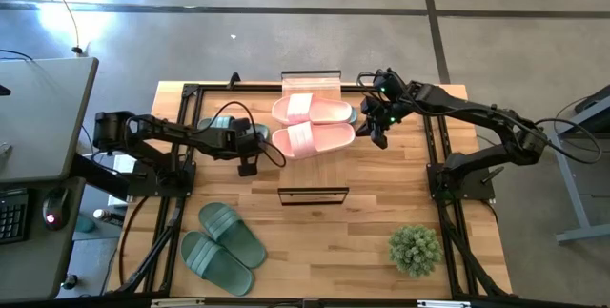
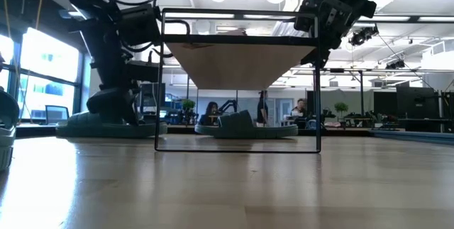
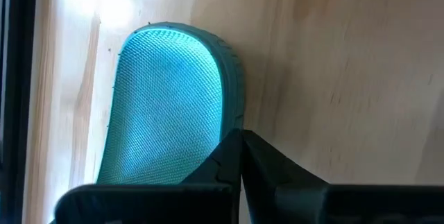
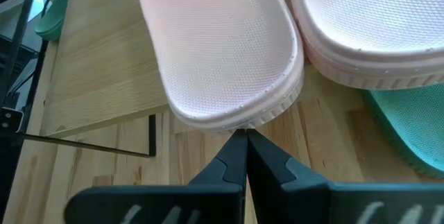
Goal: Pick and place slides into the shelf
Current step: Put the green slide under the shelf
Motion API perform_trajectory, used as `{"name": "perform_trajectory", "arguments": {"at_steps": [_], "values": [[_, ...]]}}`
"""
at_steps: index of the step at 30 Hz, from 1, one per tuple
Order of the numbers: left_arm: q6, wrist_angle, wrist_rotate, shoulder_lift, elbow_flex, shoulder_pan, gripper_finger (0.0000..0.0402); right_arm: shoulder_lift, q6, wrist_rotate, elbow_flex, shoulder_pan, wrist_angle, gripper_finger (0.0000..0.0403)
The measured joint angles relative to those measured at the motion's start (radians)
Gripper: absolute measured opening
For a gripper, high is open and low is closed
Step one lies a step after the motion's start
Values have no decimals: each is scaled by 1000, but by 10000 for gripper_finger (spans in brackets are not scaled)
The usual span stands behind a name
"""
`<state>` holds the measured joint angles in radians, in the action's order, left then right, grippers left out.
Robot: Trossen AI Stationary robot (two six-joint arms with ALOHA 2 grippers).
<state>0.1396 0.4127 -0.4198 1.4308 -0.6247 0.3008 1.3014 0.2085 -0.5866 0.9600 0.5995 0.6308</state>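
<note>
**Right gripper shut at the pink slide's edge**

The right gripper [image 4: 244, 141], fingers pressed together and empty, sits just beside the rim of the nearer pale pink slide [image 4: 222, 50]. Its long axis runs away from the fingertips. 2 pebbled rubber pink slides lie side by side on the shelf [image 1: 310, 81]. The left gripper [image 1: 250, 165], also shut, hovers by a sage-green slide [image 3: 166, 106].

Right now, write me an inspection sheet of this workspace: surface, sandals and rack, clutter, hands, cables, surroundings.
Surface: wooden table, bare in the middle.
Job's things: two pink sandals side by side at the far edge; two green sandals near the front left corner; another green sandal partly under the left arm; rack at the centre, the pink sandals on it.
Clutter: potted plant at the front right.
Hands: left hand shut, empty, over the green sandal; right hand shut, empty, beside the pink sandals.
Cables: black cable looping by the left arm.
Surroundings: desk with mouse at left; people far behind.
</note>
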Motion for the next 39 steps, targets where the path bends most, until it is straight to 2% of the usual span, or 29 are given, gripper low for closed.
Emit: {"name": "perform_trajectory", "arguments": {"at_steps": [5, 12, 17, 19, 21, 23, 27, 34, 39], "values": [[-46, 64, -7, -67, 0, 0, 1, 0, -2, 2, 0, 0, 0, 0], [-113, 177, -27, -243, 0, 0, 1, 0, -2, 2, 0, 0, 0, 0], [-233, 329, -147, -362, -35, 0, 0, 0, -9, 1, 0, 0, 1, 0], [-246, 425, -214, -377, -70, 6, 0, 0, -9, 1, 0, 0, 1, 0], [-242, 546, -233, -379, -106, 42, 0, 0, -10, 1, 0, 0, 1, 0], [-227, 646, -207, -379, -139, 96, 0, 0, -10, 0, 0, 0, 5, 0], [-231, 751, -82, -379, -177, 230, 0, 0, -30, -28, 0, 3, 16, 0], [-335, 744, 141, -351, -187, 483, 0, 0, -44, -39, 0, 3, 15, 0], [-423, 740, 248, -308, -185, 649, 0, 0, -46, -55, 0, 3, 16, 0]]}}
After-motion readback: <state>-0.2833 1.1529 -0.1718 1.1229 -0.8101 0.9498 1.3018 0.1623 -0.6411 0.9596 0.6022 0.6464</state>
